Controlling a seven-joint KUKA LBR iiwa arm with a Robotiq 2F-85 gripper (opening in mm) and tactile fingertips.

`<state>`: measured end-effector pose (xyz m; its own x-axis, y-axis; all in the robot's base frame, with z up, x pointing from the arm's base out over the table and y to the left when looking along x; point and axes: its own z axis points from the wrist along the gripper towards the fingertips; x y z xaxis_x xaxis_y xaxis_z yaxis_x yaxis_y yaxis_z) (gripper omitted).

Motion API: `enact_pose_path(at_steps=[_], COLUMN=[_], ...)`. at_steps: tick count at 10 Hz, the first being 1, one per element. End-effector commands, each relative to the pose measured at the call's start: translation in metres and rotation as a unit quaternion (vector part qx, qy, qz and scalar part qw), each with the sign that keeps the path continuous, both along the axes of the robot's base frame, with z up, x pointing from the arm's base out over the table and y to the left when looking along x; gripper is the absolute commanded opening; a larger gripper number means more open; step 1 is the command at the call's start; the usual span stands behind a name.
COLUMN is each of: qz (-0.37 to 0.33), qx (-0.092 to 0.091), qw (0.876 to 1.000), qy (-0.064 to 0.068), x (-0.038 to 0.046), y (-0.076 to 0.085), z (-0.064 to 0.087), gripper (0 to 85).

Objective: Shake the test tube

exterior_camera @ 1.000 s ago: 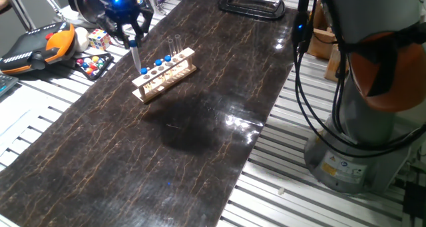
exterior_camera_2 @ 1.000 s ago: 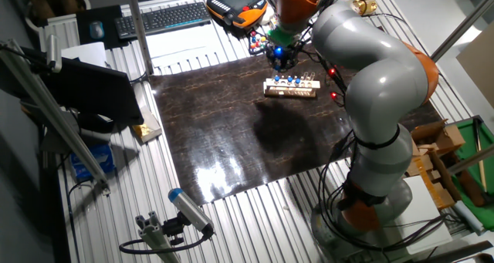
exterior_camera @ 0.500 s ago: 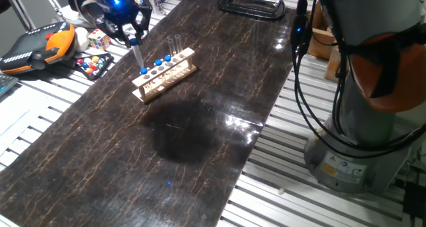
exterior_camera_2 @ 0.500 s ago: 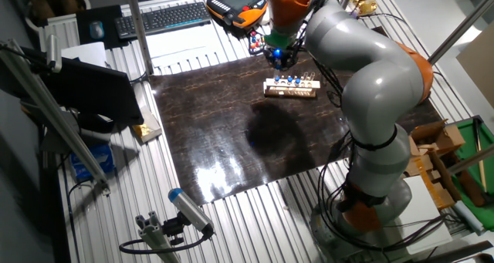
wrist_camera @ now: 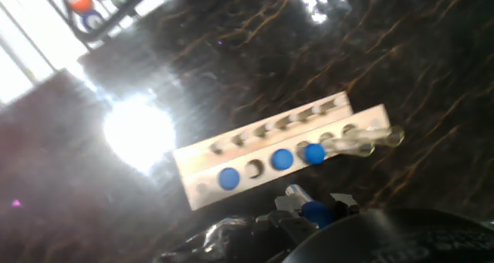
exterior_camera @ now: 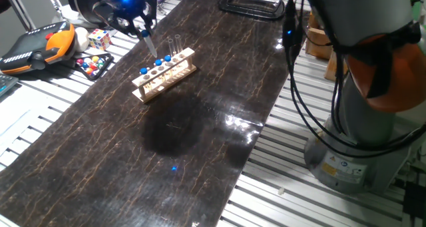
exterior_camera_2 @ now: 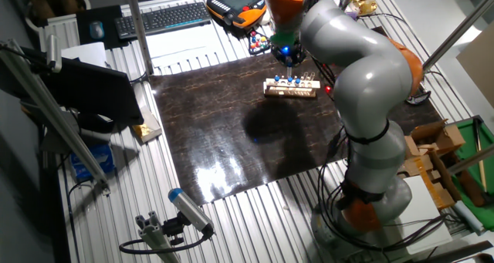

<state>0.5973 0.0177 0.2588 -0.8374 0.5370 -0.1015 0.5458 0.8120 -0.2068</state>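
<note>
Hand view: looking down on the wooden rack (wrist_camera: 278, 151), which is lying slantwise across the dark mat (wrist_camera: 401, 55)
Rack: sitting on the mat toward its far end in one fixed view (exterior_camera: 164, 74), with blue-capped tubes (exterior_camera: 154, 66) standing in its holes and two taller uncapped tubes (exterior_camera: 174, 46) standing at its far end
Gripper: hanging above the rack and to its far left in one fixed view (exterior_camera: 144, 32), its blue light glowing just above; its fingers are pinching the top of the test tube
Test tube: being held in the air at the gripper's tip (exterior_camera: 151, 46), tilting so that its lower end is pointing down toward the rack; it is not touching the rack
Test tube in hand view: its blue cap is showing between the fingertips at the bottom edge (wrist_camera: 315, 211); the body of the tube cannot be made out
Other fixed view: showing the gripper (exterior_camera_2: 289, 60) just above the rack (exterior_camera_2: 290, 88), with the grey arm (exterior_camera_2: 363, 70) arching over it from the right
Uncapped tubes in hand view: appearing as clear glass leaning off the right end of the rack (wrist_camera: 363, 139)
Beside the mat: a Rubik's cube (exterior_camera: 99, 38) and an orange pendant (exterior_camera: 36, 46) are lying to the left of the rack
</note>
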Motion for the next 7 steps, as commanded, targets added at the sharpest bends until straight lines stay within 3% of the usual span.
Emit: enact_pose_path(at_steps=[1, 5, 6, 7], qz=[0.186, 0.169, 0.159, 0.156], qx=[0.041, 0.13, 0.156, 0.164], qw=[0.982, 0.976, 0.974, 0.973], qy=[-0.013, -0.046, -0.047, -0.042], x=[0.0003, -0.0038, -0.0046, -0.0051], y=[0.005, 0.039, 0.045, 0.052], z=[0.001, 0.001, 0.003, 0.006], gripper=[0.7, 0.7, 0.7, 0.7])
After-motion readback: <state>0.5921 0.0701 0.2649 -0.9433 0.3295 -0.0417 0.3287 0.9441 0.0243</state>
